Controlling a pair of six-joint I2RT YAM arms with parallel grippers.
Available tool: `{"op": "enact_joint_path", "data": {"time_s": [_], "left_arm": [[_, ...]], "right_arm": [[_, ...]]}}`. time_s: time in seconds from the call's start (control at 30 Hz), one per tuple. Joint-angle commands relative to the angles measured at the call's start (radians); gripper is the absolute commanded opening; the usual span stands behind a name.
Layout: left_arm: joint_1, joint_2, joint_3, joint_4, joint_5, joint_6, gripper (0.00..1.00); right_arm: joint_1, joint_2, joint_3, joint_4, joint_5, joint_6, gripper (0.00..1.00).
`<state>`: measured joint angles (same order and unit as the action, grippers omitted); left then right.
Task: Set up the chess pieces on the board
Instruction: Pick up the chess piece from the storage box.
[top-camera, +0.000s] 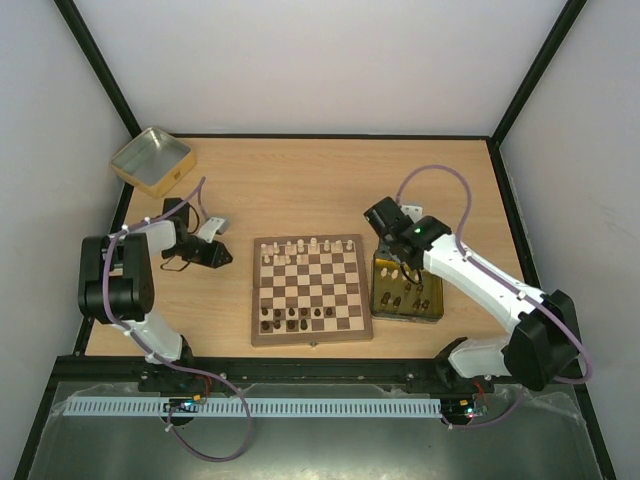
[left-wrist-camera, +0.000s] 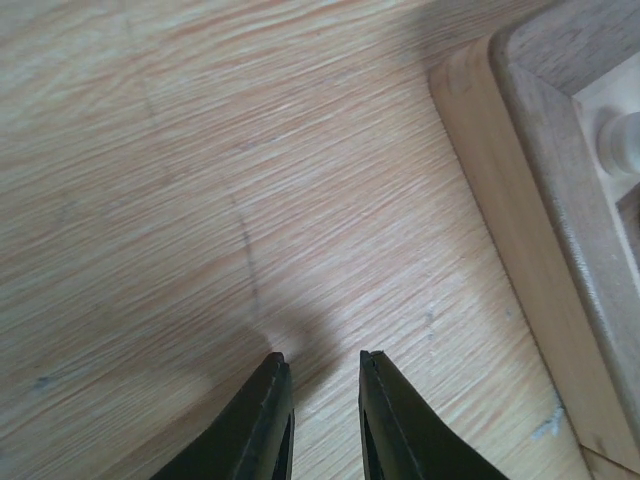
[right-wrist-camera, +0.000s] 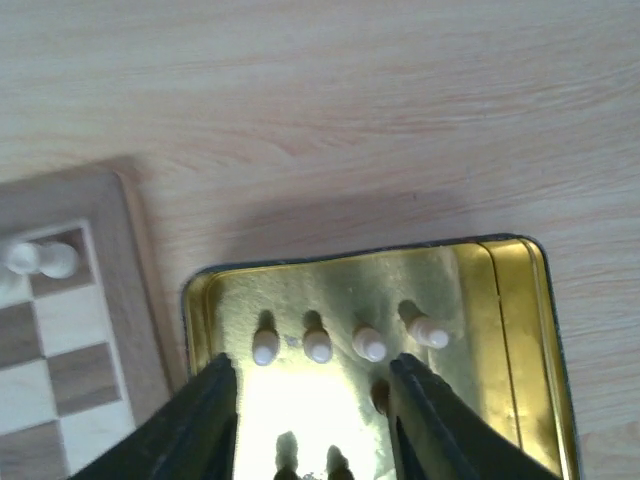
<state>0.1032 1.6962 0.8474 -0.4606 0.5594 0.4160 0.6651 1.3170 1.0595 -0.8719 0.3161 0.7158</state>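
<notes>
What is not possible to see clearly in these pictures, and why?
Top view: the chess pieces on the board are too small to identify.
Top view: the right arm covers part of the gold tin.
Left wrist view: the frame edge cuts off the board; one pale piece is blurred.
Right wrist view: the bottom edge cuts off dark shapes, maybe pieces, in the tin.

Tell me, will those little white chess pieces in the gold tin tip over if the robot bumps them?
Probably yes: the pale pieces look small and slim with round heads, so a nudge could topple them. Once down, their turned shape would likely roll. The shiny tin floor may let them slide too.
</notes>
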Motion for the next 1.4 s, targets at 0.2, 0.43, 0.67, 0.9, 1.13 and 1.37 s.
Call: {"op": "enact_joint_path", "data": {"time_s": [0.2, 0.43, 0.67, 0.9, 1.13, 1.37], "left_arm": [[0.013, -0.05, -0.084, 0.05, -0.229, -0.044, 0.2], [0.044, -0.267, -0.119, 0.042, -0.128, 0.041, 0.52], [0.091, -0.434, 0.074, -0.189, 0.184, 0.151, 0.73], [0.091, -0.408, 0.215, -0.57, 0.469, 0.44, 0.73], [0.09, -0.459, 0.154, -0.582, 0.467, 0.445, 0.74], [0.087, -0.469, 0.119, -0.551, 0.445, 0.397, 0.74]], "right_arm": [[-0.115, 0.044, -0.103, 0.099, -0.271, -0.077, 0.29], [-0.133, 0.111, -0.129, 0.162, -0.351, -0.116, 0.33], [-0.14, 0.133, -0.126, 0.167, -0.375, -0.117, 0.15], [-0.14, 0.144, -0.151, 0.173, -0.395, -0.109, 0.16], [-0.141, 0.165, -0.172, 0.192, -0.373, -0.096, 0.24], [-0.141, 0.194, -0.181, 0.223, -0.368, -0.087, 0.26]]}}
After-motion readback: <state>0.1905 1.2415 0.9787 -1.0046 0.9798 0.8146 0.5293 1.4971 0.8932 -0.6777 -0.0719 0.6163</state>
